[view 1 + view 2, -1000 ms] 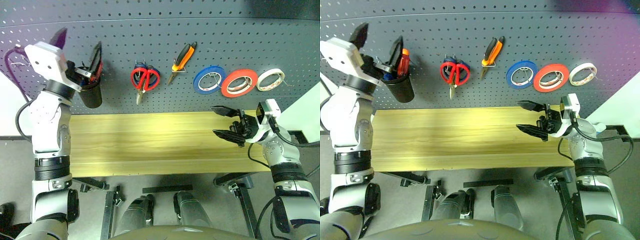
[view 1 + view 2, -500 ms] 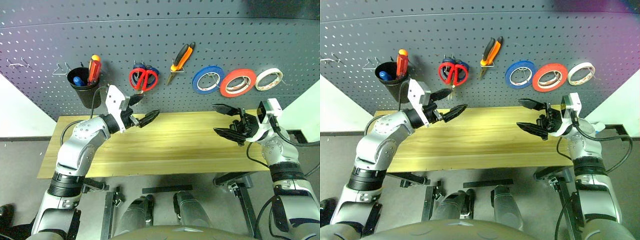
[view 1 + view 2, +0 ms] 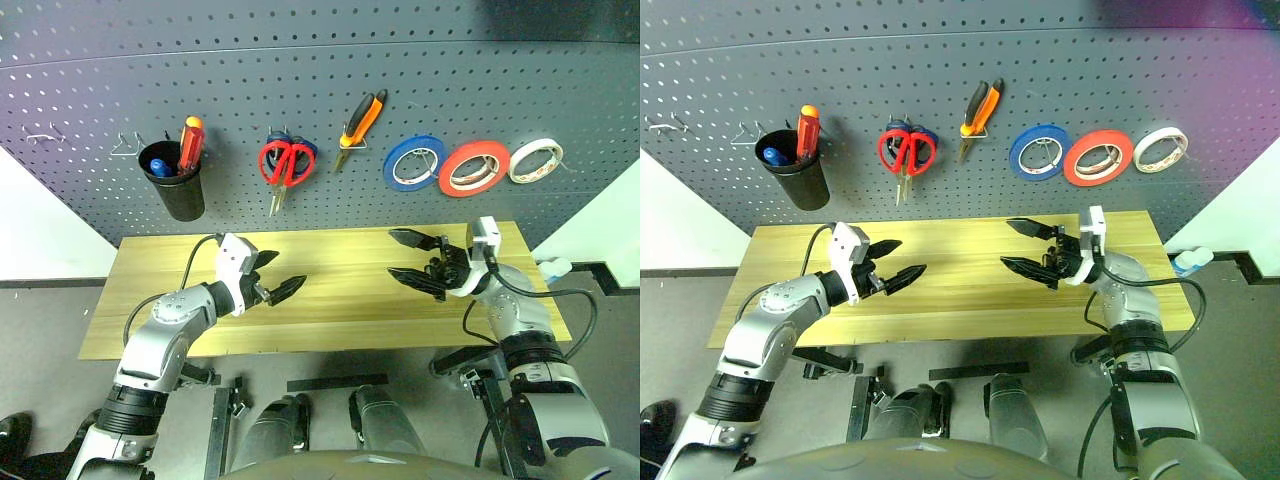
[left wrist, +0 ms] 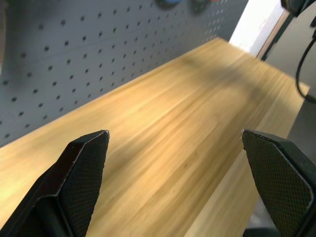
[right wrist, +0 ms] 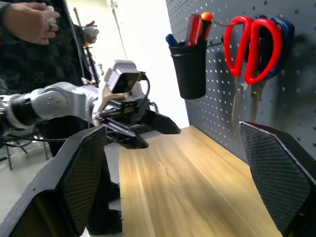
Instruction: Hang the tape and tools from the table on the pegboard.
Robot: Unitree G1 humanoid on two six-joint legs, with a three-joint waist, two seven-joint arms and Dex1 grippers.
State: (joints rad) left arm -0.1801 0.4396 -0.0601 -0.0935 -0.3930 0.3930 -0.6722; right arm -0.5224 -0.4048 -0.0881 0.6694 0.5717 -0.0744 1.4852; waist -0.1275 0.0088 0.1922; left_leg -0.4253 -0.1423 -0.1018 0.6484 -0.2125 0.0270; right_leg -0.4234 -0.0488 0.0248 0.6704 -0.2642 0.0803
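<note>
Your left gripper [image 3: 283, 279] and right gripper [image 3: 407, 257] both gape empty over the table [image 3: 340, 300], tape [image 3: 473, 167], scissors [image 3: 286, 164] and pliers [image 3: 362, 117] hang on the pegboard [image 3: 320, 80], and any lettering seems unreadable.

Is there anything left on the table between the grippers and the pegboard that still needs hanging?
Nothing visible. The red-orange tape, red-handled scissors and pliers already hang on the pegboard; a blue handle shows in the black cup. Both the left gripper and right gripper hover open over bare table.
</note>
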